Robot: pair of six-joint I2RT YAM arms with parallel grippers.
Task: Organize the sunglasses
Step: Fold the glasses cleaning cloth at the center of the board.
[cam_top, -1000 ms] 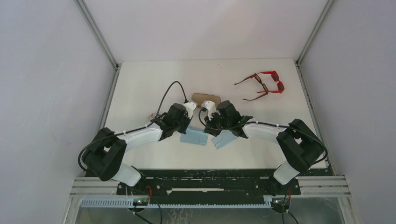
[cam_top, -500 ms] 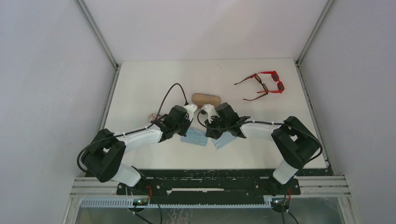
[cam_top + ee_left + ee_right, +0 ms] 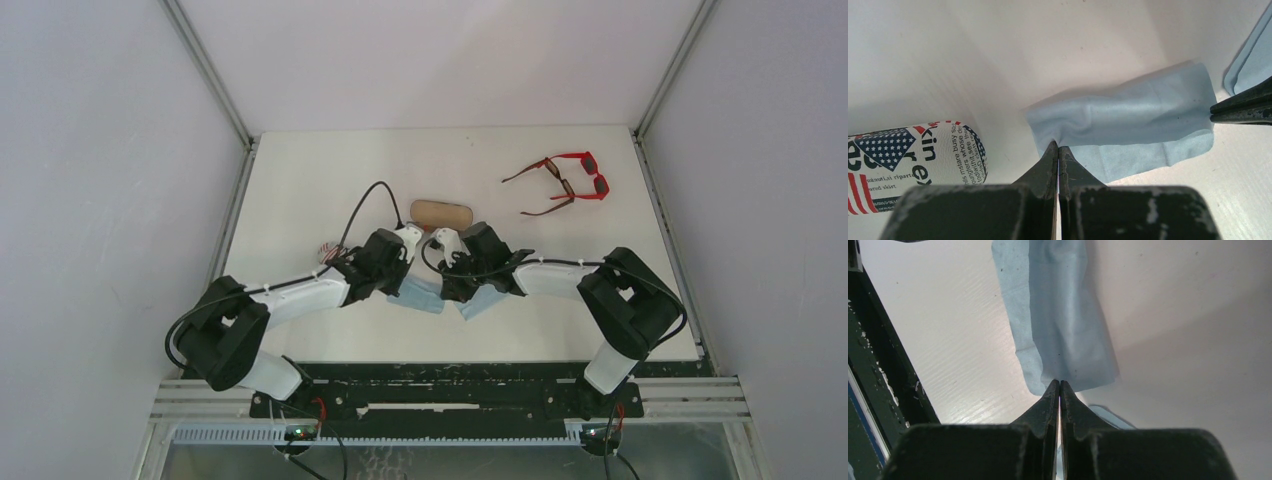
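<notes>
Sunglasses: bright red plastic pair (image 3: 598,184), thin brown pair (image 3: 563,187), maybe touching, far right.
Feel: light, easy to break; hold the front frame.
Left gripper (image 3: 1058,150): clamps soft light blue cloth (image 3: 1128,115).
Right gripper (image 3: 1059,386): clamps its other end.

Your left arm (image 3: 300,292) and right arm (image 3: 560,278) rise from the near edge of the bench (image 3: 300,180). The elbows bow out toward its left and right edges, and the forearms angle inward until the wrists almost meet near the middle. Your left pincer (image 3: 1058,150) is closed tight, fingertips pressed on one end of a light blue cloth (image 3: 1128,115). Your right pincer (image 3: 1059,385) is clamped on the opposite end.
</notes>
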